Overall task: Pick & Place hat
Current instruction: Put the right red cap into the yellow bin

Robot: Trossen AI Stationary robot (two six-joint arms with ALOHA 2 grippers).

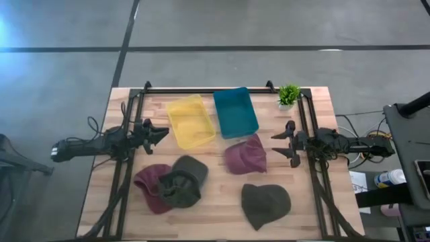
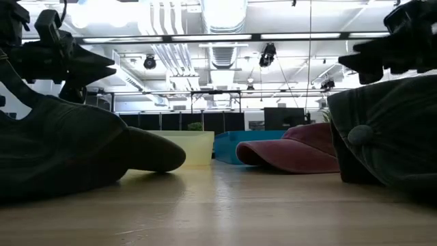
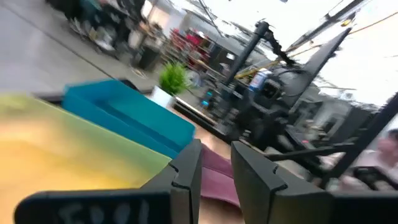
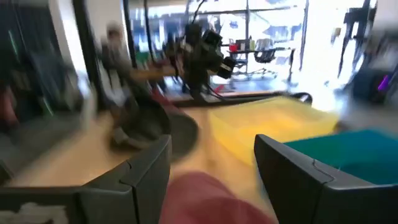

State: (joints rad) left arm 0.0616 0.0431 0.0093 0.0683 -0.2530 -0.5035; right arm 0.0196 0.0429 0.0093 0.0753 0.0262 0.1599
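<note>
Table (image 1: 222, 202): right pincer (image 1: 277, 145) half open, empty

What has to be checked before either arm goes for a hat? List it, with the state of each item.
1. Left claw empty and open: ok, nothing between its fingers in the left wrist view.
2. Right claw empty and open: ok, fingers half spread, above the table beside the maroon hat.
3. Yellow bin free to receive a hat: ok, looks empty.
4. Teal bin free: ok, looks empty.
5. Each hat lying apart: not ok, the olive cap overlaps the dark red hat; the green hat lies alone.
6. Which hat and bin are meant: cannot tell.
</note>
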